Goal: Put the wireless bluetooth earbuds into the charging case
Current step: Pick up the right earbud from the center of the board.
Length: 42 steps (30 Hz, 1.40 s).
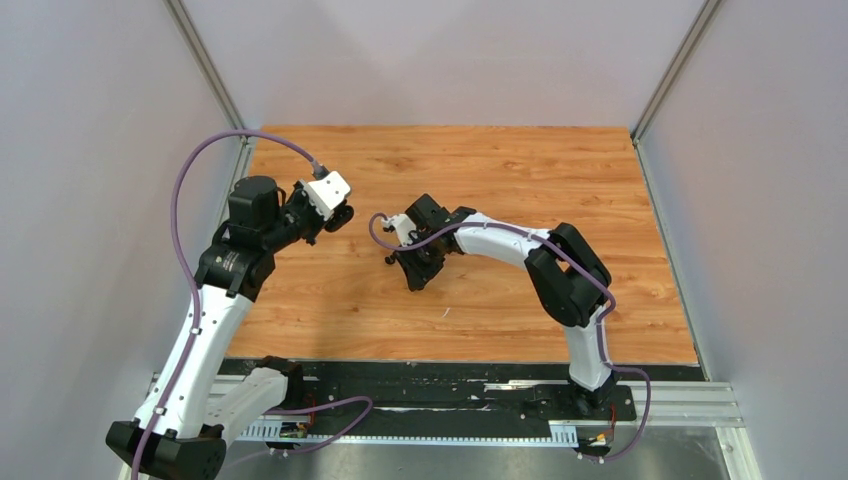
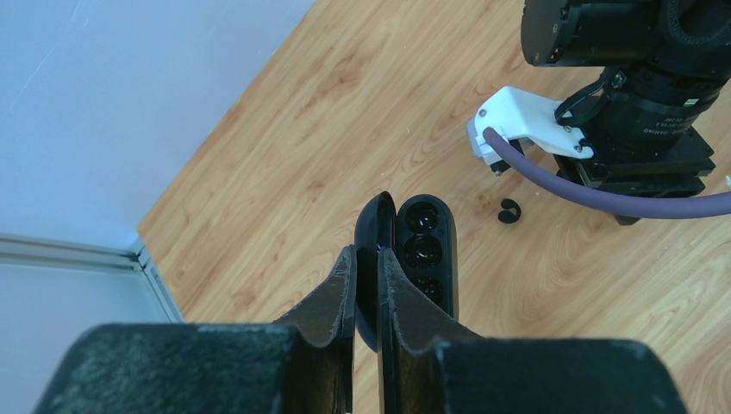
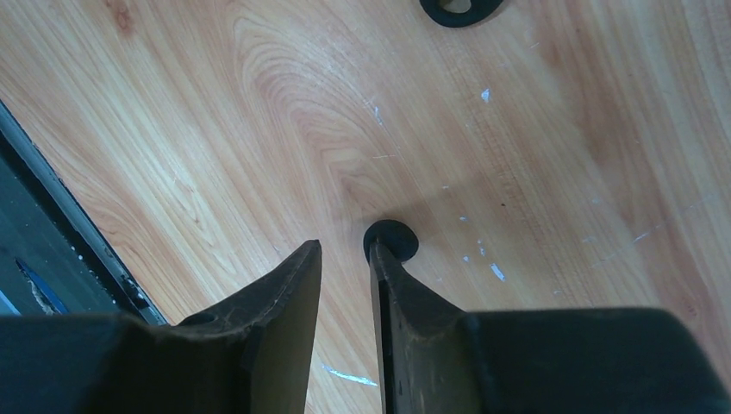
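Your left gripper (image 2: 366, 259) is clamping the open black charging case (image 2: 428, 250) by its lid (image 2: 376, 226). Your right gripper (image 3: 345, 250) is holding its fingers (image 3: 293, 276) narrowly parted and empty, with a black earbud (image 3: 392, 238) lying against one tip.

Wood-grain table (image 1: 480, 170) smooth; case (image 2: 428, 250) glossy blk plastic; fingers (image 3: 280, 302) matt, rough.

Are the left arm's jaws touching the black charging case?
Touching: the left wrist view shows the jaws clamped on the lid of the open charging case.
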Tool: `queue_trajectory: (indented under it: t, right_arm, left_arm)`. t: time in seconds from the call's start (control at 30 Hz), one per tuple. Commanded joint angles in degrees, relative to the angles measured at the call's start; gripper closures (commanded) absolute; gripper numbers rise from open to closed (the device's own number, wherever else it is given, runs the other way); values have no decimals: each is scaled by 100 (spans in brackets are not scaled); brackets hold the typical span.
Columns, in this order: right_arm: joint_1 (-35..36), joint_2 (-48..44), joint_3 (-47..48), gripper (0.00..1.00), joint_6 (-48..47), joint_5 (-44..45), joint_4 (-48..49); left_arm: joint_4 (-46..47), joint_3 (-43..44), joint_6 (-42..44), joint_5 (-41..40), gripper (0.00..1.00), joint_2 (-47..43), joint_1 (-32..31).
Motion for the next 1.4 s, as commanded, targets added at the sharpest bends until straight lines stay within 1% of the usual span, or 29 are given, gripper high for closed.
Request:
queue_trajectory:
  t: [0.0,0.27,0.8,1.37]
  right_arm:
    - [32,94,-4,68,-16,176,218]
    - [24,64,44,67,-81,478,203]
    - [8,-289,161,68,36,448,26]
    - [14,-284,162,67,-74,592,33]
  left_arm:
    - [105,-19,-130,96,100,-123,42]
    - [84,5,-154,120,100,-114,50]
    - [98,19,-174,274,100,-88,51]
    - [122,6,-194,344,100,-74,51]
